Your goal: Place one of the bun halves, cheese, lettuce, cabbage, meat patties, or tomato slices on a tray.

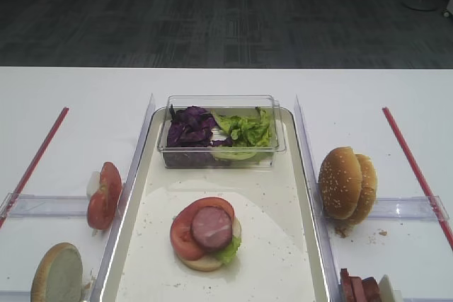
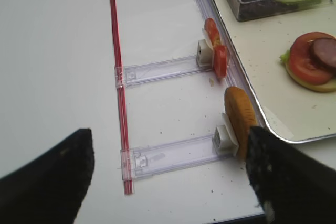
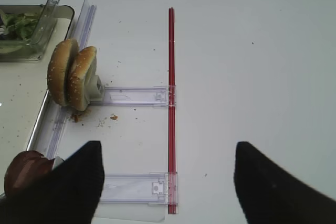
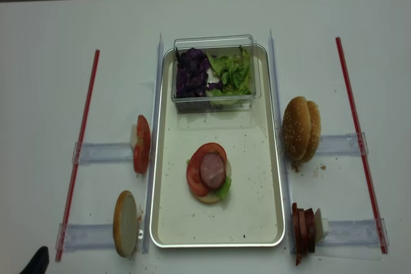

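The left pincer [image 2: 168, 177] hangs well above the near left of the worktop [image 1: 78, 90], its two dark fingers spread wide apart with nothing between them. Ahead of it runs a red rod [image 2: 117, 77] with two clear rails reaching toward the tray [image 4: 257, 222]. A lone bun half [image 2: 240, 121] stands on edge at the end of the nearer rail, just ahead of the pincer's right finger, and tomato slices [image 2: 216, 51] stand on the farther rail beyond it.

Further right, on the tray, a part-built stack [image 1: 205, 235] already sits: a pale base, a bit of lettuce, a tomato slice and a meat disc on top. Beyond the stack is a clear box [image 1: 219, 132] holding cabbage [image 1: 190, 126] and lettuce [image 1: 246, 131].

On the right side, the right pincer [image 3: 168, 182] likewise hovers with its fingers wide apart and empty. Ahead of it to its left two bun halves [image 3: 71, 77] lean together on a rail, and the meat patties [image 4: 305, 226] stand close by its left finger at the tray's edge.

I'd judge we are between pieces: nothing is gripped, and both arms sit back. The next move calls for choosing one piece, most likely a bun half to cap the stack, and bringing an open pincer down around its edge-on sides before closing.
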`<action>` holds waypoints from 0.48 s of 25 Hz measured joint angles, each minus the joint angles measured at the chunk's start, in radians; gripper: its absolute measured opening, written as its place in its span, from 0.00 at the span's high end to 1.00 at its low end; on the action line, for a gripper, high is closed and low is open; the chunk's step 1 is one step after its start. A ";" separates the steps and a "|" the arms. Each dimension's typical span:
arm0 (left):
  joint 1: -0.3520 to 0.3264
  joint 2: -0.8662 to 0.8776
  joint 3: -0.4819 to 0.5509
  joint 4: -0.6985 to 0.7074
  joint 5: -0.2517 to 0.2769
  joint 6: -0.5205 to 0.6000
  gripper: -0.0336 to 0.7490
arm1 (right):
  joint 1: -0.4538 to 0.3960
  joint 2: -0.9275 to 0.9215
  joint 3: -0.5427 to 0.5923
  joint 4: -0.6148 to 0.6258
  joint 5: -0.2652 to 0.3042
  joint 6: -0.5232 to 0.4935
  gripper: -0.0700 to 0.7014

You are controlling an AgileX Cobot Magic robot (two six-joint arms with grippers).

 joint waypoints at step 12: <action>0.000 0.000 0.000 0.000 0.000 0.000 0.26 | 0.000 0.000 0.000 0.000 0.000 0.000 0.21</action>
